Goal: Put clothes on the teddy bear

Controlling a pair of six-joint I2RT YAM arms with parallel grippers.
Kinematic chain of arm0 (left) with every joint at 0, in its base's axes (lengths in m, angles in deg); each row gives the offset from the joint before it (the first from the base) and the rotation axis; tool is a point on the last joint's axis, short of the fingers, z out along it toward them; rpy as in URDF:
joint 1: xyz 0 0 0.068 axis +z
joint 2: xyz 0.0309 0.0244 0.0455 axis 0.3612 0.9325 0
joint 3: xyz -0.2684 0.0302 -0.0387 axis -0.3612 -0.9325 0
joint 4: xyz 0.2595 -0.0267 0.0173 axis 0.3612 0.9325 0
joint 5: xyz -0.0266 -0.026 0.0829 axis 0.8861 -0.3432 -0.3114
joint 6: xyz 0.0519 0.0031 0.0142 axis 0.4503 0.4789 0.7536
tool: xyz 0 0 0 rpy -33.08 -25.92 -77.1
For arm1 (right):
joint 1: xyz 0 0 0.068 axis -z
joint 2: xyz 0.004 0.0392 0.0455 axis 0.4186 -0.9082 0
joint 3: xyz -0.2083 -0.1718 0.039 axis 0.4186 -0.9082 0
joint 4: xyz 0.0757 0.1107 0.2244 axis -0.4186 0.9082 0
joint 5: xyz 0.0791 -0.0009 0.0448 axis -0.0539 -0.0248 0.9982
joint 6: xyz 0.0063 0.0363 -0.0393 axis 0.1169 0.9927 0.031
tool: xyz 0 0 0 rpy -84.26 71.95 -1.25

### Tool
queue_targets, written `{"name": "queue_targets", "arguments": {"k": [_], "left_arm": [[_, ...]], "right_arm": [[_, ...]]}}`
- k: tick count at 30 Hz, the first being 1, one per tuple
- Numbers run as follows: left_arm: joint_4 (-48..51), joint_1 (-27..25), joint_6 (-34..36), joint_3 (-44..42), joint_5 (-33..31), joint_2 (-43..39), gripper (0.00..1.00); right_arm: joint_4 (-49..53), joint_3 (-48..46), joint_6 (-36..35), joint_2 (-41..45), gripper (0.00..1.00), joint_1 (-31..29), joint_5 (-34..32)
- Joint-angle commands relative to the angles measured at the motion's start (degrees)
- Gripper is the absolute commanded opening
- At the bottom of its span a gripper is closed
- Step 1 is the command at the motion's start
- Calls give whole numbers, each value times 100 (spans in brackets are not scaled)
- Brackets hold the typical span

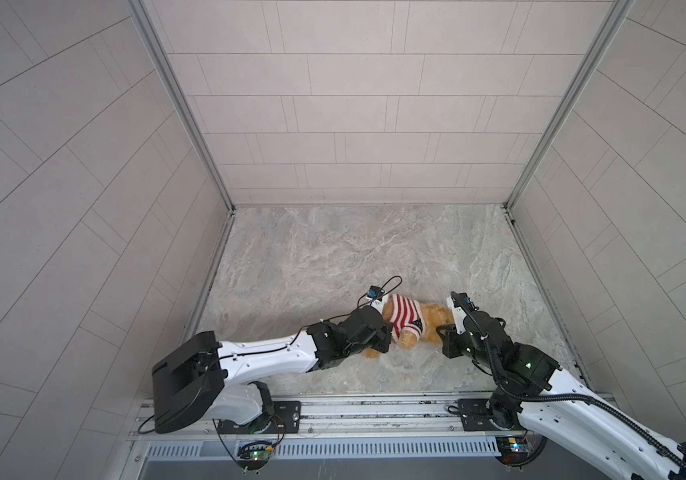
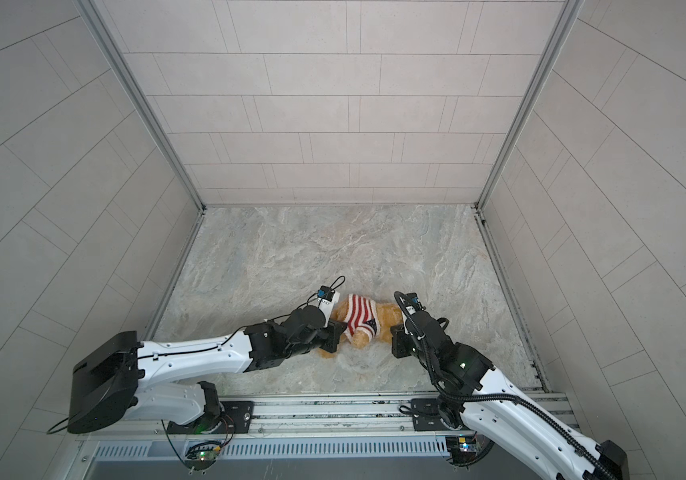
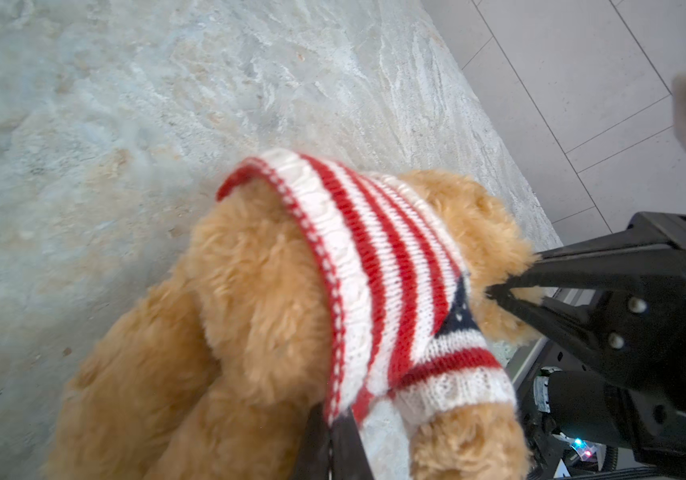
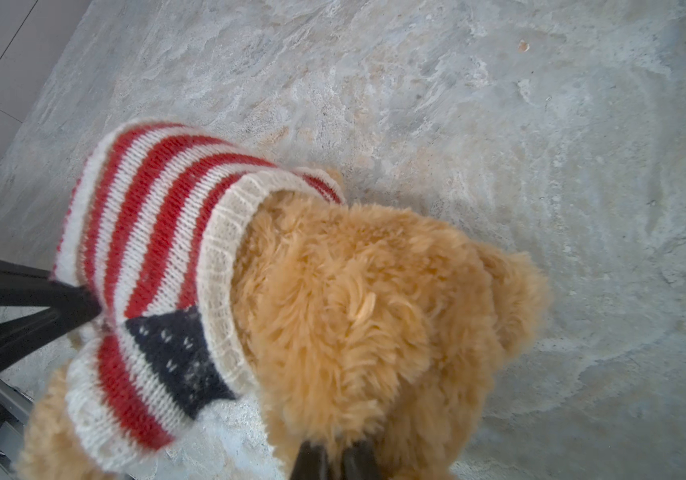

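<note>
Golden-brown plush is what I see first: the bear lies on its side on the marbled counter, near the front and about the middle, head toward the right arm and legs toward the left. It wears a red-and-white striped sweater with a navy patch flecked white. The cream ribbed collar sits around its neck, one arm pokes out of a sleeve, and the hem sits high on the body, leaving rump and legs bare. My left tool is clenched on the sweater's hem, the knitted edge pinched between its black fingers. My right tool is clenched too, gripping a tuft of fur on the bear's head; in the left wrist view its tips bite into the fluff just past the navy patch. Both tools crowd the bear from either side in both top views and hide part of it. Grey tiled walls enclose the counter, and a metal rail runs along the front.
</note>
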Motion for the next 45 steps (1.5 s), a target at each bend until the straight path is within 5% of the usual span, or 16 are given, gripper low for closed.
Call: {"name": "queue_targets", "arguments": {"k": [1, 22, 36, 45], "left_arm": [[-15, 235, -107, -433, -48, -336, 0], [-409, 269, 248, -540, 304, -381, 1], [488, 206, 652, -623, -3, -1355, 43], [1171, -898, 1627, -20, -484, -1940, 60]], "right_arm": [[88, 190, -3, 112, 0, -16, -276], [-297, 308, -192, -212, 0, -25, 74], [-306, 679, -569, -332, 0, -25, 129], [-350, 762, -623, -494, 0, -16, 214]]}}
